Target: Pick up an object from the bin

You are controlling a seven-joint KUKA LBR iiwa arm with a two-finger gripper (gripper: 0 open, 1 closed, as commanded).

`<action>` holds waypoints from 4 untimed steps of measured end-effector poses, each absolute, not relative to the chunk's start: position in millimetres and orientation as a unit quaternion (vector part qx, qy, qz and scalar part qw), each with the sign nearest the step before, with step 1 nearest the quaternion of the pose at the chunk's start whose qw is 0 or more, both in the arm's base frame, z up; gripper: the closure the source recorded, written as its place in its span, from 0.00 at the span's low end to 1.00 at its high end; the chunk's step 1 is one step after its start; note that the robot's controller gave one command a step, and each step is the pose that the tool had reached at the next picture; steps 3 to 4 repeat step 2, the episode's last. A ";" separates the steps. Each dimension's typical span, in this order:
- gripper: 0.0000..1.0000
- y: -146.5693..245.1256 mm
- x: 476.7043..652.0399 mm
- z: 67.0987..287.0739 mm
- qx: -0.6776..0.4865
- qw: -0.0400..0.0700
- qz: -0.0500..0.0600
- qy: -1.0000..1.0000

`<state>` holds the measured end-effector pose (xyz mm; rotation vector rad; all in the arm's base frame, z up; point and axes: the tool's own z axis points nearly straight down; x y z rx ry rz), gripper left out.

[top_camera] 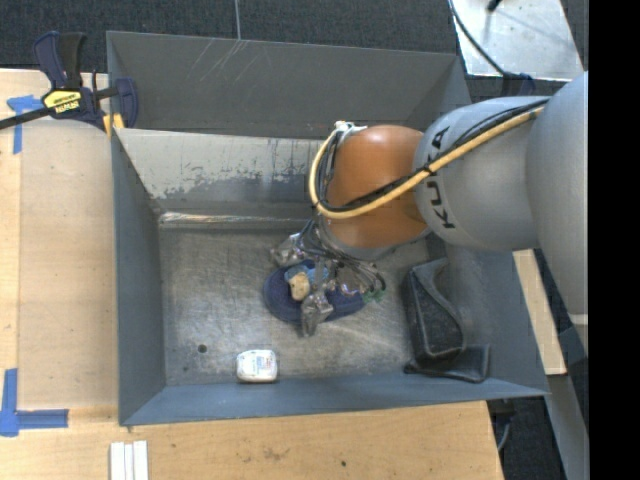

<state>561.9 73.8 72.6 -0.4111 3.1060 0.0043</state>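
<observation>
Jaws, open or closed I cannot tell, hang over one dark-blue flat round disc (278,298); one small white block (257,365) lies nearer, one black rectangular pad (436,318) right.

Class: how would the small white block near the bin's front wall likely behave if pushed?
The white block lies low and flat-sided, so it would probably slide, not roll. Being small, it seems light.

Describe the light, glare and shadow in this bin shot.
Camera view: light strikes the bin's back wall, leaving a pale streaked band; the floor carries a soft sheen in front of the blue disc; the arm shades the floor round the end effector.
</observation>
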 end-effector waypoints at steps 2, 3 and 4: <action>1.00 46.7 608.9 270.1 -0.256 0.007 -0.001 0.967; 1.00 46.7 608.9 270.1 -0.256 0.007 -0.001 0.967; 1.00 46.7 608.9 270.1 -0.256 0.007 -0.001 0.967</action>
